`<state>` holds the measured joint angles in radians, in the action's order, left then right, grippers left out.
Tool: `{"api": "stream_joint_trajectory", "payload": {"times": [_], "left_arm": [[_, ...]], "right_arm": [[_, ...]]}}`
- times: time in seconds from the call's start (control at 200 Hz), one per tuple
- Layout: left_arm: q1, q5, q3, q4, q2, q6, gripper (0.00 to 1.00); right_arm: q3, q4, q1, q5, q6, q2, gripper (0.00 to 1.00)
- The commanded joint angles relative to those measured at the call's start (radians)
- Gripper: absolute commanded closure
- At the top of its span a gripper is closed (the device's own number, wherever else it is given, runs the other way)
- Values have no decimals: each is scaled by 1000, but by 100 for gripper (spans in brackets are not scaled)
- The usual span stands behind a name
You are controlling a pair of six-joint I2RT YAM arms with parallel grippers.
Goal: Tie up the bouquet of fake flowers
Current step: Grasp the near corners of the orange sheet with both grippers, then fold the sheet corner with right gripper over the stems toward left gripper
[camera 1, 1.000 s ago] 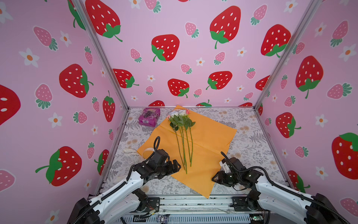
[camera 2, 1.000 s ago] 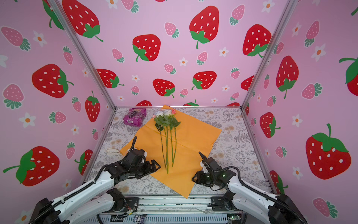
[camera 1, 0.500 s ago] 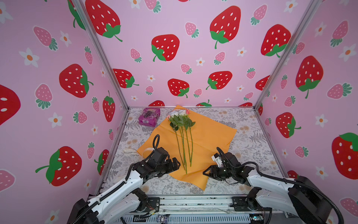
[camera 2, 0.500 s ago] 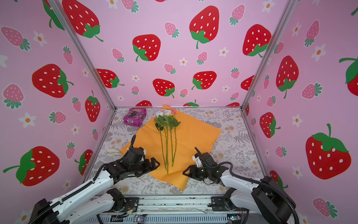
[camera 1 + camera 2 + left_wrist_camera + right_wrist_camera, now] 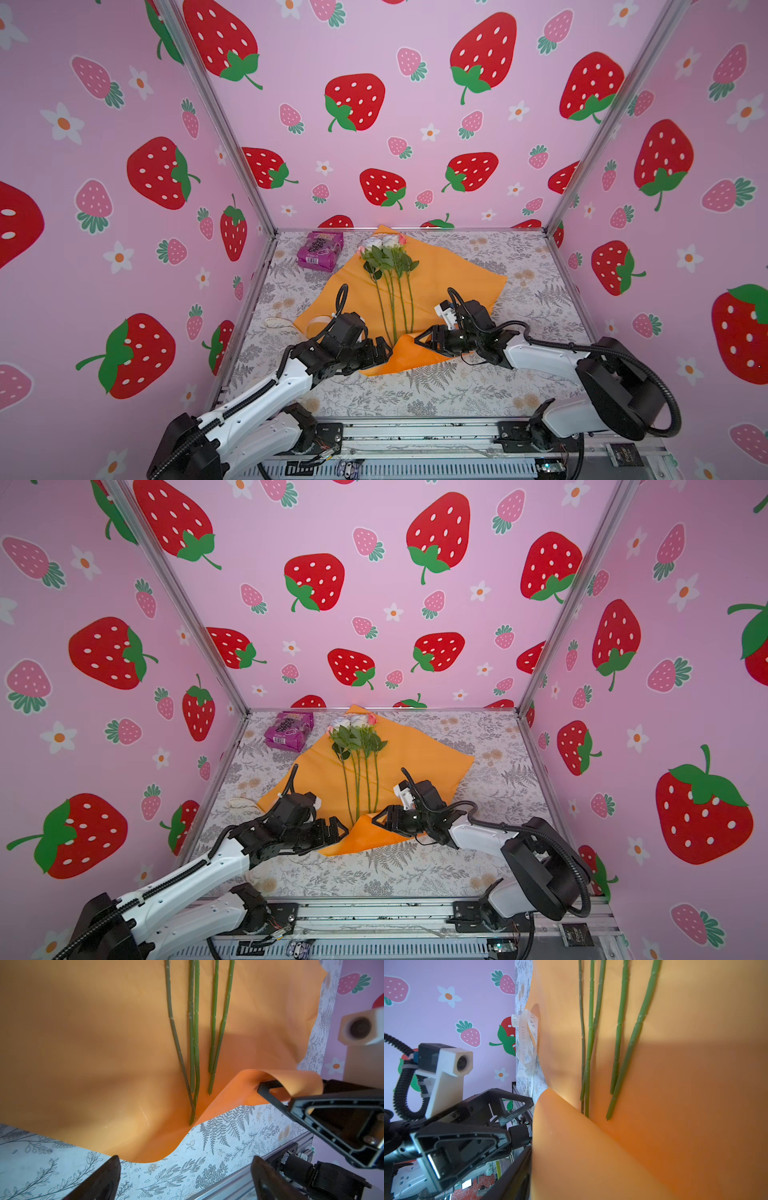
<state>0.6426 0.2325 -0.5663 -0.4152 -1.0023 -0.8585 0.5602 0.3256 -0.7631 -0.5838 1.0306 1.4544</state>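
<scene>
While wrapping the stems [image 5: 194,1043], lifting the paper [image 5: 83,1043] on the right gripper [image 5: 424,336], grip unclear. Holding the left gripper [image 5: 185,1160] open beside the stems.

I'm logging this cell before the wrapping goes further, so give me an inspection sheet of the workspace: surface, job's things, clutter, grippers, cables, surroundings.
Surface: grey leaf-print tablecloth, flat, no spills seen.
Job's things: fake flowers lie on the orange wrapping paper, heads toward the back wall; the paper's near corner is folded up by the stem ends.
Clutter: purple snack packet at the back left; cream ribbon at the paper's left edge.
Grippers: left gripper open, empty; right gripper at the folded corner, paper draped over one finger, grip unclear.
Cables: black hoses loop above both wrists, clear of the stems.
Surroundings: strawberry-print walls on three sides; metal rail in front.
</scene>
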Motion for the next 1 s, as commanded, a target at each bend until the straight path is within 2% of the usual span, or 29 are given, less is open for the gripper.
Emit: {"api": "stream_joint_trajectory", "payload": {"times": [0.0, 0.32, 0.445, 0.58, 0.65, 0.79, 0.875, 0.99], "left_arm": [[33, -7, -38, 48, -36, 53, 1], [50, 8, -118, 88, -237, 140, 5], [53, 19, -144, 101, -309, 157, 12], [56, 20, -147, 139, -353, 147, 33], [56, 19, -148, 151, -371, 140, 47], [56, 25, -152, 150, -403, 145, 67], [56, 16, -151, 135, -412, 136, 85], [54, -22, -136, 121, -396, 123, 92]], "right_arm": [[8, 66, 44, 16, 30, 15, 35], [6, 53, 80, -7, -2, 56, 35], [13, 53, 82, -16, -16, 70, 35], [36, 21, 85, -25, -54, 63, 36], [53, -32, 85, -18, -87, 56, 36], [84, -176, 88, 35, -164, 27, 36], [93, -256, 93, 70, -205, 6, 36], [96, -342, 93, 133, -276, -49, 36]]}}
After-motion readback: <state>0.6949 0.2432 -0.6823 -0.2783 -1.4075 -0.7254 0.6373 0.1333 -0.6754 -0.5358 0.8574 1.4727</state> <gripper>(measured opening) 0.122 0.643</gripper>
